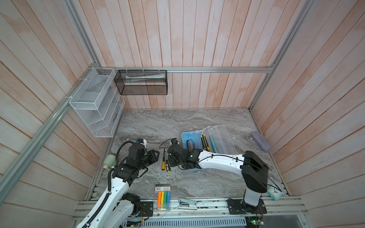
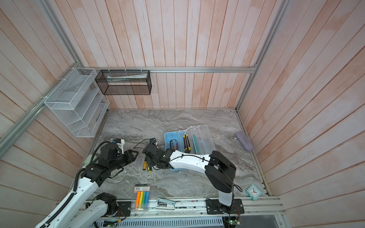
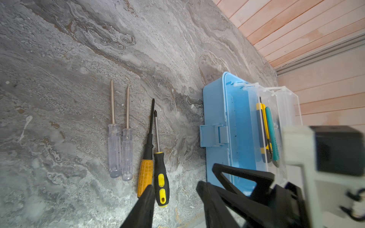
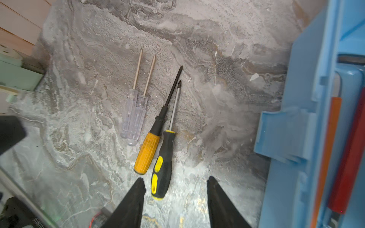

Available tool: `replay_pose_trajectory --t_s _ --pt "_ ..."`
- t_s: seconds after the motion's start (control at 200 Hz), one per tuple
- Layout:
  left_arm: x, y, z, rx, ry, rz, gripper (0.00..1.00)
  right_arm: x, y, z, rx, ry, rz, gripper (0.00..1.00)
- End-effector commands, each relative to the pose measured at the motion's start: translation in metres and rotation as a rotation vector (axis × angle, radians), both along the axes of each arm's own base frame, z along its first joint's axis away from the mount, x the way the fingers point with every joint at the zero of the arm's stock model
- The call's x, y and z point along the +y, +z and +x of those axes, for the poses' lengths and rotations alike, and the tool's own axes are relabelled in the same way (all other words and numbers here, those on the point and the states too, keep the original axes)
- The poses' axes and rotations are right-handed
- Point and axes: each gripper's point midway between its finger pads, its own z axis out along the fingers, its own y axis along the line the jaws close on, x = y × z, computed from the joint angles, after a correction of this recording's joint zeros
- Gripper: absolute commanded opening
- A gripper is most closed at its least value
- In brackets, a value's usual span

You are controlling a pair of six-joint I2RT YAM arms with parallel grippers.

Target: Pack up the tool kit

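Hovering low over the screwdrivers (image 3: pixel 145 173), left end effector (image 3: pixel 174 185) and right end effector (image 4: pixel 175 179) both gape empty

Lighting's soft and even, kinda daylight-ish. Shadows on the grey marbled surface (image 1: pixel 197 126) are faint with fuzzy edges. Both top views are wide-angle, so the pale pink wall planks (image 2: pixel 177 39) fan out toward the frame edges, and small stuff looks mushy. Wrist views are crisper mid-frame. The light blue plastic box (image 4: pixel 296 142) smears close to the lens, the white-and-black block (image 3: pixel 324 152) in the left wrist view is blurred, and the surface has a pale sheen in the right wrist view.
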Motion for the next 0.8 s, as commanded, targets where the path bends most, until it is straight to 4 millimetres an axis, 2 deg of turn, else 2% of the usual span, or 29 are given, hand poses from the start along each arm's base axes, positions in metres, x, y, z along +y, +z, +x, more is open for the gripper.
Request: replay_pose_trajectory --t_s 0.0,0.125,0.28,0.485,0.69,0.79 --pt "-0.005 0.0 0.0 -0.01 -0.06 -0.077 0.44 0.005 -0.015 0.01 -0.008 0.023 -0.083 0.42" --pt "-0.005 0.0 0.009 -0.01 -0.073 -0.16 0.44 0.013 -0.027 0.013 0.012 0.048 -0.1 0.37" --pt "0.0 -0.002 0.015 -0.011 -0.049 -0.145 0.44 0.018 -0.037 0.008 0.04 0.085 -0.096 0.38" --pt "0.005 -0.007 0.012 -0.015 -0.022 -0.13 0.44 0.016 -0.046 -0.001 0.073 0.13 -0.106 0.4" --pt "0.015 -0.016 0.01 -0.011 0.017 -0.076 0.45 0.013 -0.065 -0.008 0.106 0.168 -0.144 0.4" --pt "0.02 -0.019 0.009 -0.011 0.033 -0.048 0.45 0.02 -0.068 -0.011 0.12 0.199 -0.133 0.4"
